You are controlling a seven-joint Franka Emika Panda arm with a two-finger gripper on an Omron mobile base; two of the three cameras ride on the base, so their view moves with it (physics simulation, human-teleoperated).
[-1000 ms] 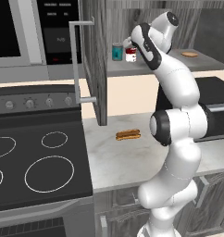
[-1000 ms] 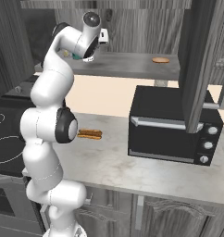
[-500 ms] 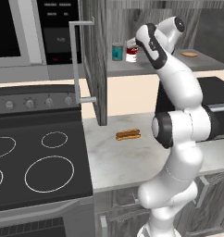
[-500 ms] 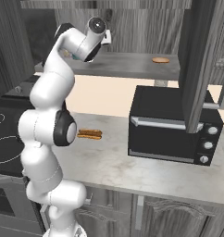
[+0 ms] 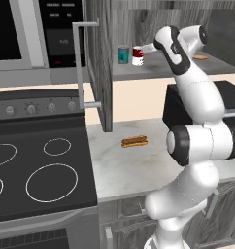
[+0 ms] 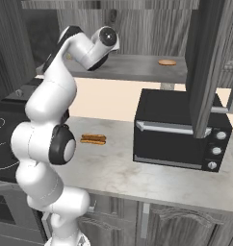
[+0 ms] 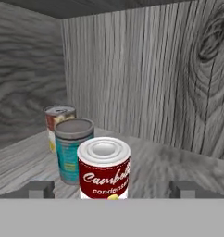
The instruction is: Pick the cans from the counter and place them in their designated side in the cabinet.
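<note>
The gripper stands wide open and empty in front of the red can, probably rigid, smooth, best grasped mid-body.

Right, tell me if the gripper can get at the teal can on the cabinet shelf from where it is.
Probably not directly. In the hand view the open gripper faces the red soup can, which stands in front of the teal can and partly covers it. Coming in from the side might work.

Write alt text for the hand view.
Three cans stand on the grey wood-grain cabinet shelf: a red and white can nearest, a teal can behind it, a third can farther back. The open pincer frames the red can.
</note>
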